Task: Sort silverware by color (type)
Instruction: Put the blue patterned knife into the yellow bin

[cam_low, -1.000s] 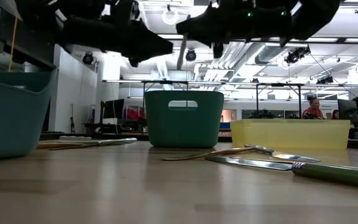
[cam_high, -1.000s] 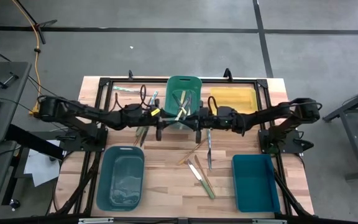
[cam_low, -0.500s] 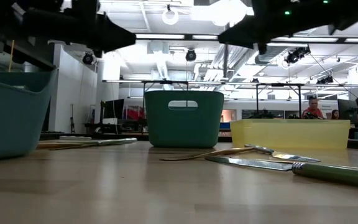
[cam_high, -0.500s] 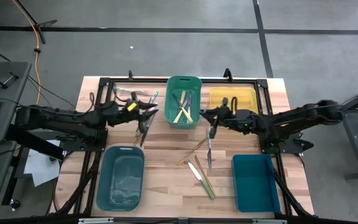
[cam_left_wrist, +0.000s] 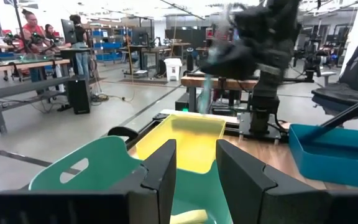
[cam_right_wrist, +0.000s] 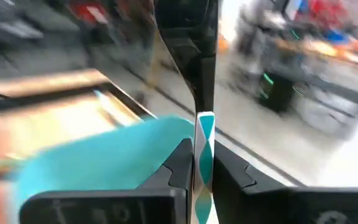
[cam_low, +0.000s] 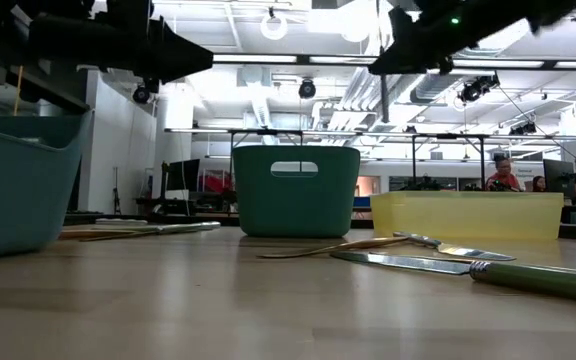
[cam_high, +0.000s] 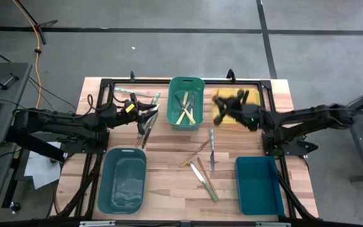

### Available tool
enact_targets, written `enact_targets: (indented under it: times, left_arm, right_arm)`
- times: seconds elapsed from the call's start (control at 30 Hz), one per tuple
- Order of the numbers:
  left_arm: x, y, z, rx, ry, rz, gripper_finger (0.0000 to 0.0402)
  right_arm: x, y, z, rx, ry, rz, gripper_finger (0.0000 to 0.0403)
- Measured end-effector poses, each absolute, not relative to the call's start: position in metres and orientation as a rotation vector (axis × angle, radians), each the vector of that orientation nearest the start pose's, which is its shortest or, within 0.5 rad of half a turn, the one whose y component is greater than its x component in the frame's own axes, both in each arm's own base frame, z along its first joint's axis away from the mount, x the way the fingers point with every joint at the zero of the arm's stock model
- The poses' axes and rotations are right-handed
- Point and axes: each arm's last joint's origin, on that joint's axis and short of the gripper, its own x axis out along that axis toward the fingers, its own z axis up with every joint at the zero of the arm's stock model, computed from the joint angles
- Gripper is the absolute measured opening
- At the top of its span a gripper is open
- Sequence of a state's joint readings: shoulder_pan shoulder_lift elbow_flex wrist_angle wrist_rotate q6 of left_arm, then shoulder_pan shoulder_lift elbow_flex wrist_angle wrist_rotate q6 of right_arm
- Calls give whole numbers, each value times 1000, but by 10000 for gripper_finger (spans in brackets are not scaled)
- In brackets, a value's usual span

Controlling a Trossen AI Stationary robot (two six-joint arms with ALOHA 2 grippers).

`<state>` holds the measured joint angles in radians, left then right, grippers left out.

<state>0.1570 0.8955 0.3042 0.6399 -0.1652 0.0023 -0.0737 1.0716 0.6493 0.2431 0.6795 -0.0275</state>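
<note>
Two dark arms are stretching across the wooden slatted table, and both stand differently than a second ago: then they were meeting over the tall green plastic bin at the far middle, whereas now the left arm is drawn back toward the table's left side and the right arm is swung over the shallow yellow plastic bin at the far right. The left gripper is hovering just left of the green bin, its fingers standing apart with nothing between them. The right gripper is hanging above the yellow bin with its fingers pinched together on a thin teal-handled utensil, which is pointing straight out between them. Several pieces of silverware are lying inside the green bin. A small cluster of loose knives and forks is resting on the open wood at the table's centre, between the rounded teal bin at the near left and the rectangular blue bin at the near right; a few more pieces are lying just below the left gripper. Open board is showing along the near edge between the two front bins.
</note>
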Motion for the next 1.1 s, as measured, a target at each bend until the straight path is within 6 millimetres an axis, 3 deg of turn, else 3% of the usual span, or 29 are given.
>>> enact_targets:
  times: [0.13,0.27,0.4,0.57,0.9,1.1]
  left_arm:
    - [185,34,227,10,-37,324,108]
    - [185,34,226,7,-35,324,108]
    - [185,34,226,4,-35,324,108]
    - [185,34,226,-25,-39,322,108]
    - [185,33,225,-36,-34,319,108]
    - [185,33,225,-42,-34,319,108]
  right_arm:
    - [222,-71,300,56,455,-848,27]
    - [210,-98,296,207,756,-893,27]
    - [205,-118,273,321,996,-884,27]
    - [204,-133,245,377,1163,-884,27]
    - [208,-138,195,452,1569,-733,27]
    - [214,-143,172,421,1689,-706,27]
